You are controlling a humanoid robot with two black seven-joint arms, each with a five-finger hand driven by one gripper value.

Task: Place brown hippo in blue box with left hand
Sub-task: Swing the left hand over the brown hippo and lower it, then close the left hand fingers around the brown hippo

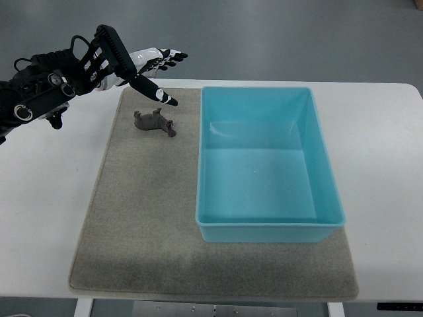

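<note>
A small brown hippo (155, 122) with a pinkish open mouth lies tipped over on the grey mat (142, 218), just left of the blue box (317, 155). The box is an open, light blue plastic bin with nothing inside. My left hand (149, 72) hovers above and slightly behind the hippo, fingers spread and holding nothing. Its thumb points down toward the toy without touching it. The left arm enters from the picture's upper left edge.
The mat lies on a white table (46, 198), whose far edge runs just behind my hand. The box sits on the mat's right half. Grey floor shows beyond the table.
</note>
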